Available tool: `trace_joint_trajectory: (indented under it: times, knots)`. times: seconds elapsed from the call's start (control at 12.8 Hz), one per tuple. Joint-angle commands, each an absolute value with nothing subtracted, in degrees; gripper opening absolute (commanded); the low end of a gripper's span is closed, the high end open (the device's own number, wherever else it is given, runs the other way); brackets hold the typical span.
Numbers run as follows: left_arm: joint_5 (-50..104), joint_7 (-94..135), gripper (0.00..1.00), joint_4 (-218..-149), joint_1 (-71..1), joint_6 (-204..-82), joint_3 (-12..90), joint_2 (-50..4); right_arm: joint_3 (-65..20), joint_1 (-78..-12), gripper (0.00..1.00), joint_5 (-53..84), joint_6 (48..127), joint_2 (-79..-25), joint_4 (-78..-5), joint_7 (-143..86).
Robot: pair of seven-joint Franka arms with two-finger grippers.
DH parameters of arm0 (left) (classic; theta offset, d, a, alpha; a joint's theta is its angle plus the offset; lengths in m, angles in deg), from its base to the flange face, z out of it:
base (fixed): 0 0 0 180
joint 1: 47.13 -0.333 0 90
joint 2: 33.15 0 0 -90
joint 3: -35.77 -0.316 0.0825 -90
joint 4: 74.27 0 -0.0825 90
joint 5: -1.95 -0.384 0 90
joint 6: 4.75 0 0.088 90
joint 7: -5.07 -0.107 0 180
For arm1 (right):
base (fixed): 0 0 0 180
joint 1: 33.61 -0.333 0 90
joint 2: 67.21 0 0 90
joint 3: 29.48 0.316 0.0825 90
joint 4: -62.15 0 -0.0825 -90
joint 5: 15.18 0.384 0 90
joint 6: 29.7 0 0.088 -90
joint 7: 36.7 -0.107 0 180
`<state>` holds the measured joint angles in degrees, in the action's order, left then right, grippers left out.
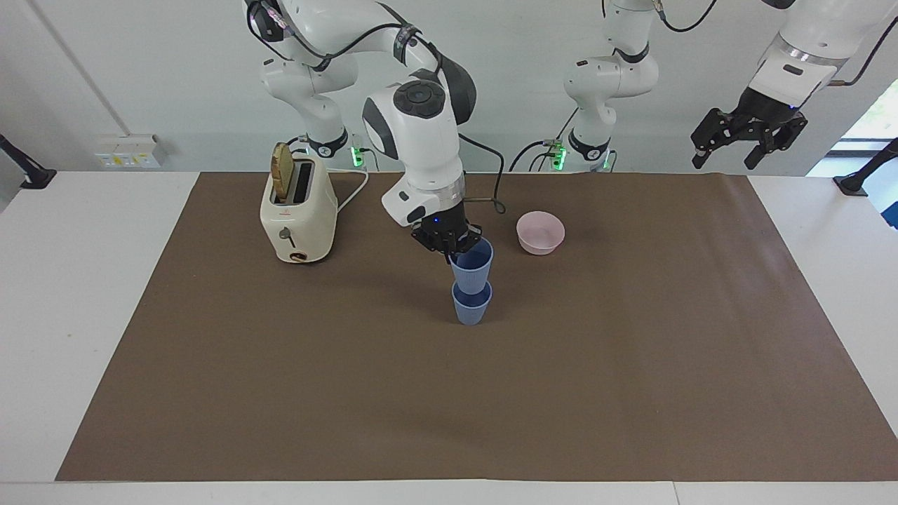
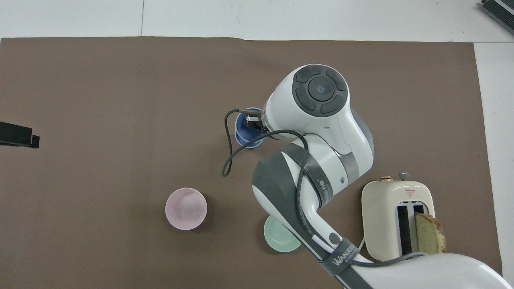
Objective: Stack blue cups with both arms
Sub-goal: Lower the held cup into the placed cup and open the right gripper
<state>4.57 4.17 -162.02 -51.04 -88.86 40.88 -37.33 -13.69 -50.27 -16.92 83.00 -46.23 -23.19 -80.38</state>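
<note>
My right gripper (image 1: 456,247) is shut on the rim of one blue cup (image 1: 472,263) and holds it upright directly over the second blue cup (image 1: 471,307), which stands on the brown mat. The held cup's base sits at or just inside the standing cup's mouth. In the overhead view the right gripper (image 2: 253,121) and held cup (image 2: 245,125) cover most of the standing cup (image 2: 248,143). My left gripper (image 1: 747,137) waits raised over the left arm's end of the table, fingers spread and empty; only its tip (image 2: 18,135) shows in the overhead view.
A pale pink bowl (image 1: 540,233) stands nearer to the robots than the cups, toward the left arm's end. A mint-green bowl (image 2: 277,240) lies partly under the right arm. A cream toaster (image 1: 298,214) with a bread slice stands toward the right arm's end.
</note>
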Motion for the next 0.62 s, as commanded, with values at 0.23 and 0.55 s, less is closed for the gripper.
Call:
trace_joint_trajectory:
  times: [0.23, 0.55]
  knots:
    - [4.06, 4.98, 1.00, -163.22, -50.56, -88.95, 40.52, -38.51, -13.57, -50.57, 0.00, -18.70, 86.04, -44.18, -22.65, -81.70]
    - [4.06, 5.07, 1.00, -163.22, -51.26, -88.60, 40.25, -38.51, -13.57, -50.83, 0.00, -18.87, 86.84, -43.22, -23.63, -81.79]
